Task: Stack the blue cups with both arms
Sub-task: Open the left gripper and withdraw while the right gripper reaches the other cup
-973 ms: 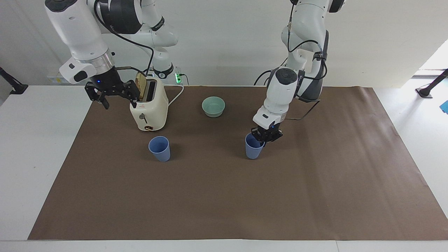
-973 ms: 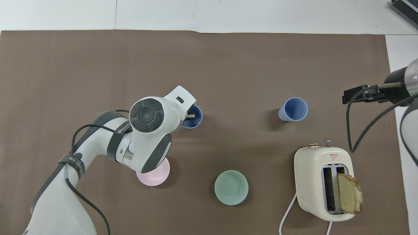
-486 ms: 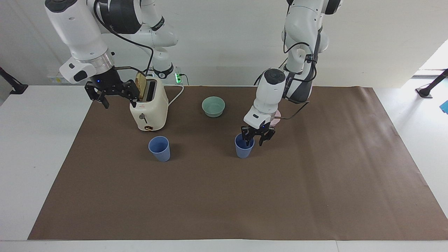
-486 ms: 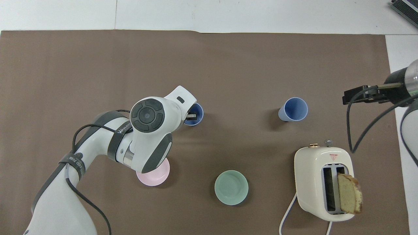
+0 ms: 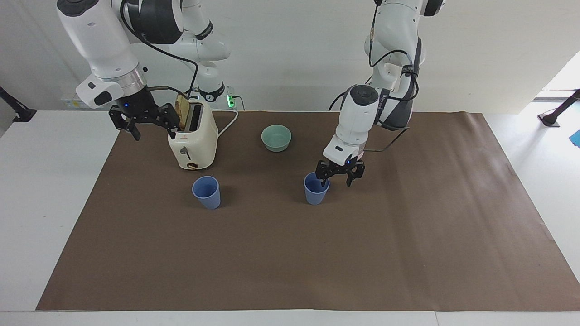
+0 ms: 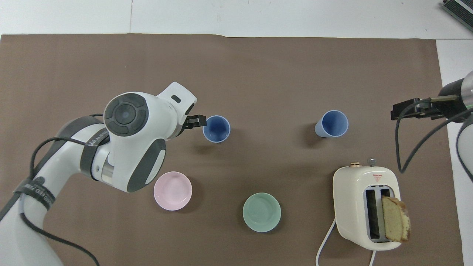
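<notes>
We see two blue cups on the brown mat that covers the desk [image 5: 27, 190], both upright with their long axis vertical and their open mouths pointing up. Each is a small matte blue tumbler, tapered toward the base and without a handle (the insides look a shade darker in the overhead view). One cup [image 5: 316, 188] [image 6: 216, 129] stands near the middle of the mat; the other cup [image 5: 206, 192] [image 6: 332, 124] stands toward the right arm's end, farther from the robots than the cream toaster [image 5: 193, 137] [image 6: 366, 207], which holds a slice of bread [image 5: 182, 111] [image 6: 395, 224] sticking out of one slot.

The left gripper [image 5: 339, 174] [image 6: 194, 121] hangs just beside the middle cup, over its rim on the side toward the left arm's end; its fingers are spread apart and pinch nothing, one fingertip close by the rim. We cannot tell whether that fingertip touches the cup.

The right gripper [image 5: 144, 118] [image 6: 408, 110] waits in the air beside the toaster, at the mat's edge, its fingers spread wide and empty.

A teal bowl [image 5: 276, 137] [image 6: 261, 212] sits nearer to the robots than the cups, and a pink bowl [image 6: 173, 190] lies beside it, toward the left arm's end.
</notes>
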`<act>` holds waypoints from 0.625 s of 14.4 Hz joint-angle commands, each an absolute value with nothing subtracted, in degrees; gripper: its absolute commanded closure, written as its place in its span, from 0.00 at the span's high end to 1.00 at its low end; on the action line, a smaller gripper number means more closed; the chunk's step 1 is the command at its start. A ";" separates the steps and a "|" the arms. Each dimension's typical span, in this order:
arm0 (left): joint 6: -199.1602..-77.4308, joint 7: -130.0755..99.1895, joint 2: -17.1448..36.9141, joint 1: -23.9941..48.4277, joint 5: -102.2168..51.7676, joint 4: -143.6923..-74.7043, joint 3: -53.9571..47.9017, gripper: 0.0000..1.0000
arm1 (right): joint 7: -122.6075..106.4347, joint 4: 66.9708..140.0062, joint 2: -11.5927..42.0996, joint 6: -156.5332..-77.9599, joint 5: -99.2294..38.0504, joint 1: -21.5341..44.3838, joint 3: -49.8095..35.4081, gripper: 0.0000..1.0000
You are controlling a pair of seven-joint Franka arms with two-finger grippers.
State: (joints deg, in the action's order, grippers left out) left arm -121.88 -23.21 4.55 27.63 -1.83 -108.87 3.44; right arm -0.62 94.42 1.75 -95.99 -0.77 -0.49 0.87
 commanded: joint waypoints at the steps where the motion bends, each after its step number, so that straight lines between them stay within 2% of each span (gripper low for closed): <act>1: -114.02 -14.53 -0.43 22.96 -1.23 -108.03 3.16 1.00 | -1.58 99.56 0.79 -100.70 -1.67 -0.88 0.79 1.00; 4: -106.55 -5.92 -0.18 16.98 -1.05 -102.24 3.08 1.00 | -1.85 103.96 2.63 -106.51 -1.67 0.00 0.62 1.00; 9: -97.75 2.71 0.26 9.07 -1.05 -94.41 3.16 1.00 | -1.23 105.29 8.43 -116.88 -1.67 4.74 0.53 1.00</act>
